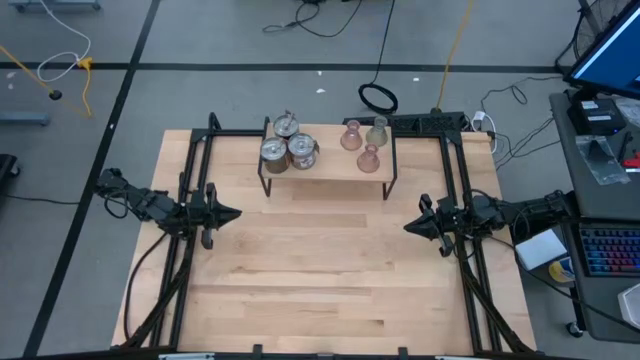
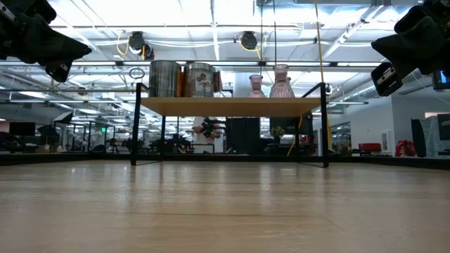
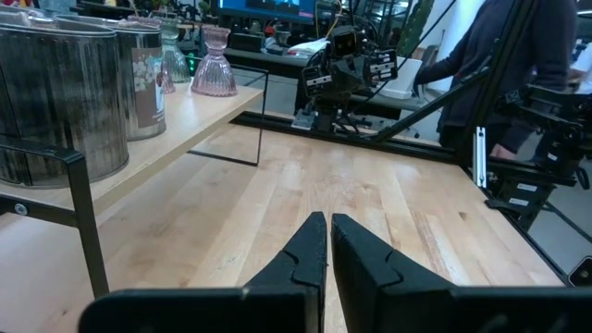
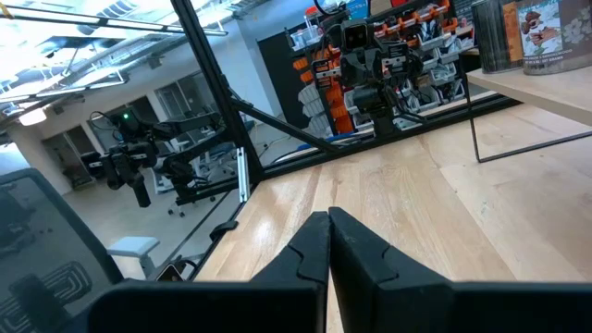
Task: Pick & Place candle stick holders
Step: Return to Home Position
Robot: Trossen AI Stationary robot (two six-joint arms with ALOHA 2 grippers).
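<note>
Three silver-bronze metal holders [image 1: 288, 147] and three pink, tan and greenish glassy holders [image 1: 364, 143] stand by their bases on a small wooden shelf [image 1: 330, 165] with black legs at the table's far middle. They also show in the low view [image 2: 183, 79] [image 2: 274, 84] and the left wrist view [image 3: 74, 88] [image 3: 214, 63]. My left gripper [image 1: 236, 213] is shut and empty above the table's left side. My right gripper [image 1: 408, 227] is shut and empty above the table's right side. Both are well short of the shelf.
Black frame rails [image 1: 190, 180] [image 1: 460, 180] run along the table's left and right sides. The bare wooden tabletop [image 1: 320, 270] lies between the arms and toward the near edge. A person [image 3: 518, 65] stands beyond the table's right side. A desk with a keyboard [image 1: 610, 250] is at right.
</note>
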